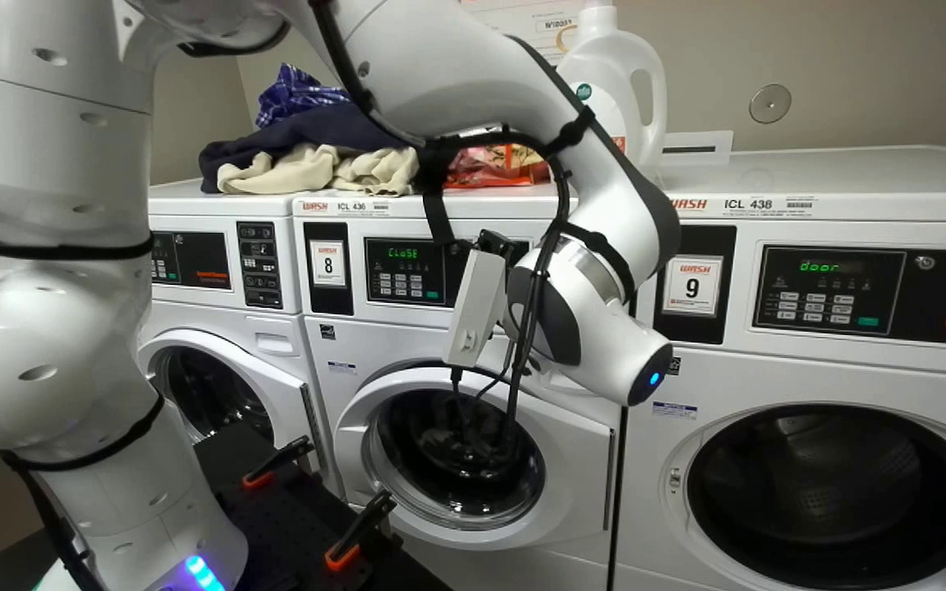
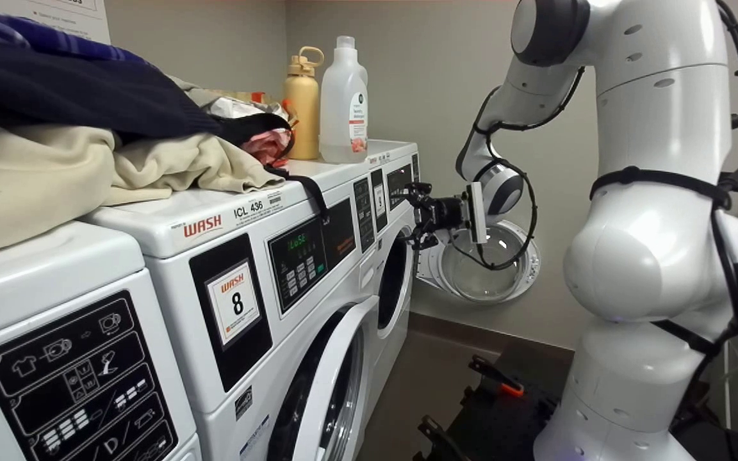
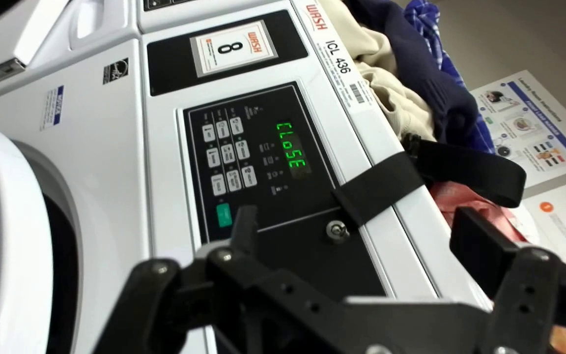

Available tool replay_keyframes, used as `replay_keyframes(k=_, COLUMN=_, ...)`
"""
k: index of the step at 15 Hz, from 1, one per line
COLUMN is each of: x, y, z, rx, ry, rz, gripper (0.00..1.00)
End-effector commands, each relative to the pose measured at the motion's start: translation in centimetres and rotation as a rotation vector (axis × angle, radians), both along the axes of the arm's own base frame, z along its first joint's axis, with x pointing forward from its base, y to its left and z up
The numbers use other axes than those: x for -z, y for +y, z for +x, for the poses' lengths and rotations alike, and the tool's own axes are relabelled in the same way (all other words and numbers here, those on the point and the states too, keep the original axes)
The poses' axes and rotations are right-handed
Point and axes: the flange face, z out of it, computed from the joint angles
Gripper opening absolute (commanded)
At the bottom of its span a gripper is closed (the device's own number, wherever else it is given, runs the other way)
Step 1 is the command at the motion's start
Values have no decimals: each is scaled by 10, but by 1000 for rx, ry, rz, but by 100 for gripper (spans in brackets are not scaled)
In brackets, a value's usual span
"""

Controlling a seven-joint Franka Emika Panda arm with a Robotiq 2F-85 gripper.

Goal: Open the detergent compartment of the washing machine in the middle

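Observation:
The middle washing machine, a white front-loader with card "8" [image 1: 328, 263] [image 2: 234, 303] [image 3: 234, 47], shows in all views. Its display [image 3: 290, 150] reads "CLOSE". Its round door [image 1: 584, 492] [image 2: 337, 384] stands ajar. Its detergent compartment [image 2: 368, 272] appears as a white recessed front below the dark end panel [image 2: 362, 214], and looks closed. The wrist mostly covers that area in an exterior view; the gripper hides it in the wrist view. My gripper [image 2: 418, 214] [image 3: 361, 228] is open and empty, in front of the machine's dark panel, fingers apart.
A black strap [image 3: 381, 187] hangs over the machine's top edge. Clothes [image 1: 309, 156], a detergent bottle [image 2: 343, 105] and a yellow bottle [image 2: 303, 109] stand on top. Washer "9" [image 1: 692, 285] stands alongside, its door [image 2: 484, 262] wide open. Clamps [image 1: 358, 529] sit on the robot's base table.

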Motion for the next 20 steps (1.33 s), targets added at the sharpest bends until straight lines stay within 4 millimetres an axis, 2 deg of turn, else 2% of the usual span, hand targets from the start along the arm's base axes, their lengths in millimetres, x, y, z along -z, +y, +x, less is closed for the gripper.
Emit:
replay_keyframes(k=1, x=24, y=-13, z=-1, rx=46, ry=-54, rz=60, gripper=100)
replay_keyframes(k=7, x=58, y=-30, z=2, rx=211, ry=-132, rz=137, gripper=100)
replay_keyframes(k=13, x=85, y=-50, z=3, rx=383, ry=-202, rz=305, gripper=100)
replay_keyframes(k=14, x=82, y=-48, z=5, rx=356, ry=-230, rz=328, gripper=100)
replay_keyframes(k=15, x=81, y=-45, z=1, rx=365, ry=-177, rz=276, gripper=100)
replay_keyframes(k=20, x=87, y=-48, z=3, rx=354, ry=-197, rz=315, gripper=100)
